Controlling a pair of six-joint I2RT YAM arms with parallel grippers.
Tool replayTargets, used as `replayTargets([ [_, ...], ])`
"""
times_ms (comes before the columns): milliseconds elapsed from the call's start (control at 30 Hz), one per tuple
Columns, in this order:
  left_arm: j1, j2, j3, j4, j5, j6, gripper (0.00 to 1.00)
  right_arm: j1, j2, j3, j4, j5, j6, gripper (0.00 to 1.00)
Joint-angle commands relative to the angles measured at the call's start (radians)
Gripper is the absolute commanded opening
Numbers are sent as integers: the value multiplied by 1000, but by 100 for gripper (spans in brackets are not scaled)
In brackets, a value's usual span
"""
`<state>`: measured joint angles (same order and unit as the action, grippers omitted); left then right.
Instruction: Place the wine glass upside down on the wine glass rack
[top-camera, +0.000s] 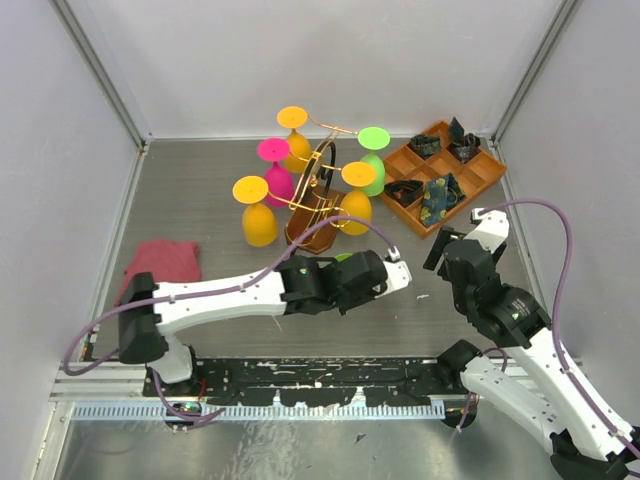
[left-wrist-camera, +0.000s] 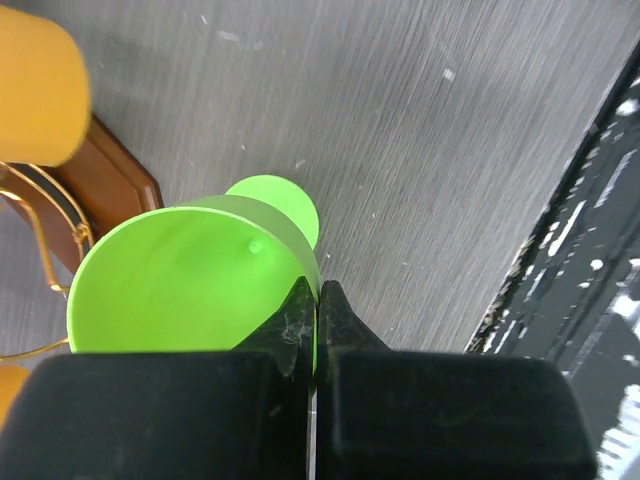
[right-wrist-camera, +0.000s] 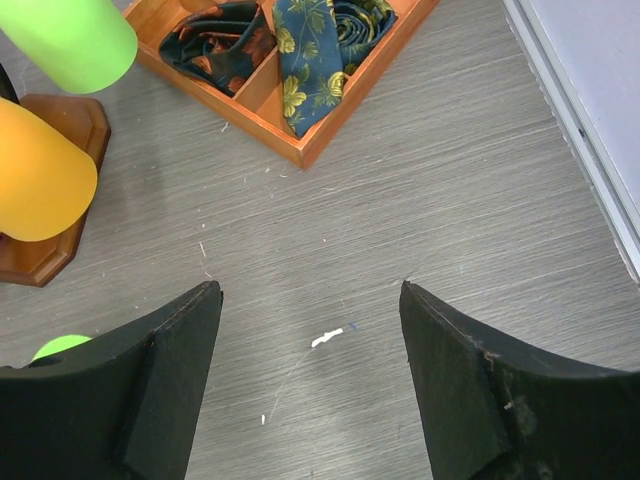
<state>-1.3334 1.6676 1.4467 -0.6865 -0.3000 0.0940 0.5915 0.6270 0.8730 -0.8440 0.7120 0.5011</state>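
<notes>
Now left arm (top-camera: 220, 295) outstretched; left tool (left-wrist-camera: 317, 305) pinches wine glass (left-wrist-camera: 170, 285) rim.

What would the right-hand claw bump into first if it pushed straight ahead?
Most likely the bare table, near the white fleck ahead of the open right gripper. The orange tray lies farther on; depth is unclear.

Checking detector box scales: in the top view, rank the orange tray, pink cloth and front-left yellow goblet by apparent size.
1. orange tray
2. pink cloth
3. yellow goblet; it stands up toward the camera, so it may look larger than it is.
</notes>
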Motion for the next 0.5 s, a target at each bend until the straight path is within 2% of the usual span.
replayTargets([
  [0,-4,-206,90,93,47,-16,0,-2,9,36,46,-29,17,77],
  [267,-5,-588,-7,367,252,21,2,-2,25,80,111,-86,91,78],
  [367,-5,-664,-3,402,231,86,0,-3,62,120,109,-61,99,79],
  [467,-4,-699,-21,443,145,175,0,-2,120,168,114,-64,105,79],
])
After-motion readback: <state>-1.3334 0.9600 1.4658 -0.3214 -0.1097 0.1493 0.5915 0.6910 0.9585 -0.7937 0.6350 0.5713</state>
